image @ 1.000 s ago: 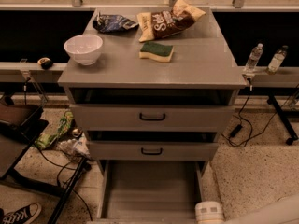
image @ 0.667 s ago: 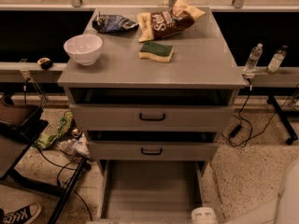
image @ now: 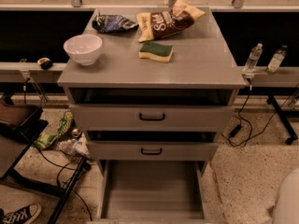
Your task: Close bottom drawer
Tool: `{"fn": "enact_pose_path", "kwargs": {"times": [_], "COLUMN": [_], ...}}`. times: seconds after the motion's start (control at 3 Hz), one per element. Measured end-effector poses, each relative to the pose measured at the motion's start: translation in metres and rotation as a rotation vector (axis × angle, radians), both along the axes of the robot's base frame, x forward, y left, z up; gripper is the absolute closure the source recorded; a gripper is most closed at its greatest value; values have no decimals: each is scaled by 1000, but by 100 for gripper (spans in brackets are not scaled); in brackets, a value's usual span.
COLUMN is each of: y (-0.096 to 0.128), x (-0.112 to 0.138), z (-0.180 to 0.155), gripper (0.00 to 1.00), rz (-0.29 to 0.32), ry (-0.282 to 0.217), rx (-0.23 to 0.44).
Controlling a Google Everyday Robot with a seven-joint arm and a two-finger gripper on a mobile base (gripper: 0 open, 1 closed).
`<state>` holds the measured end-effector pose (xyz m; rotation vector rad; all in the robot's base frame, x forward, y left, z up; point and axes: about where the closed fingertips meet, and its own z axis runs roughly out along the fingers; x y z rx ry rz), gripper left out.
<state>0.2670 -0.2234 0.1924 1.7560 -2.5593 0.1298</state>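
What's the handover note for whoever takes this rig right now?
Gripper: not in view. Only a pale rounded shape, probably part of the robot, shows at the lower right edge, apart from the drawer.
Bottom drawer: pulled far out toward the camera, with its tray exposed. The front panel is cut off by the bottom edge of the view.
Done: nothing yet, the drawer is open.
Left: bring the gripper to the front panel and push the drawer in until it sits flush under the middle drawer.
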Motion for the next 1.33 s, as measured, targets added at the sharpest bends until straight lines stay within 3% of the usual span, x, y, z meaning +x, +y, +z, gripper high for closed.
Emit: {"fn": "enact_pose_path", "kwargs": {"times": [0.33,0.67,1.33], "y": [27,53,78], "x": [2,17,59], "z": [-27,-50,-61], "gripper": [95,100,100], "rz": [18,24,19], "ry": [-34,-97,-246], "rx": [103,195,244]}}
